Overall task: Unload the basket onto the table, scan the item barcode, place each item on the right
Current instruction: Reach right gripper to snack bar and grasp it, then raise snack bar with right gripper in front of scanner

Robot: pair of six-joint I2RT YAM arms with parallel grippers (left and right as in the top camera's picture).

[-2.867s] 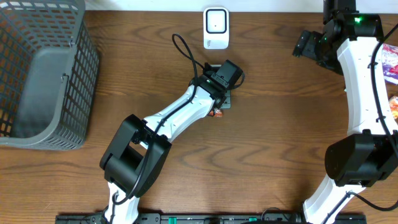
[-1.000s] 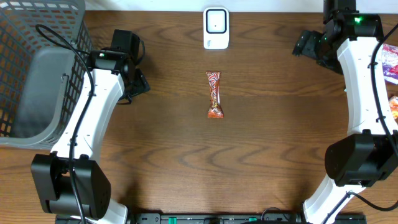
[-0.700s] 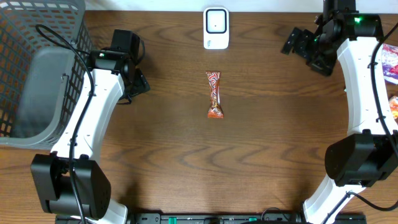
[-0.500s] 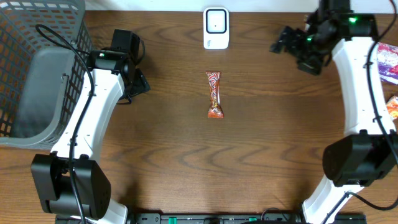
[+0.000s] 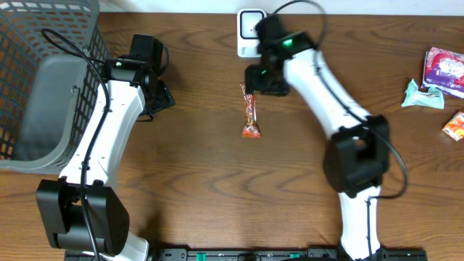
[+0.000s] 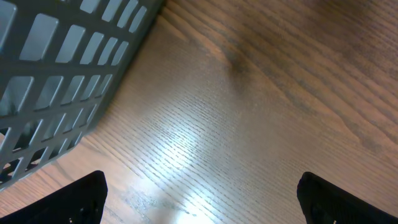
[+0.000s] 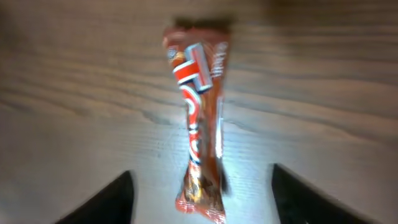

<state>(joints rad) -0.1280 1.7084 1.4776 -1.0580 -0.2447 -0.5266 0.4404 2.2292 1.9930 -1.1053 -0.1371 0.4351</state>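
Right arm has swung in from the table's (image 5: 217, 188) right side, bringing the right gripper (image 7: 203, 196) over the snack bar (image 5: 251, 116).
Its fingers (image 7: 121, 196) stand apart, still high above one end of the bar without touching it; the wrapper lies flat, stretching away ahead of the fingertips. Scanner (image 5: 249, 32) sits just behind the wrist. Left gripper (image 6: 199, 199), wide open and empty, hovers beside the basket (image 5: 43, 94).

The table (image 5: 217, 181) under me is grained wood with a soft sheen. The bar's wrapper (image 7: 202, 149) looks glossy and crinkled; the basket (image 5: 43, 87) at left is matt grey plastic.
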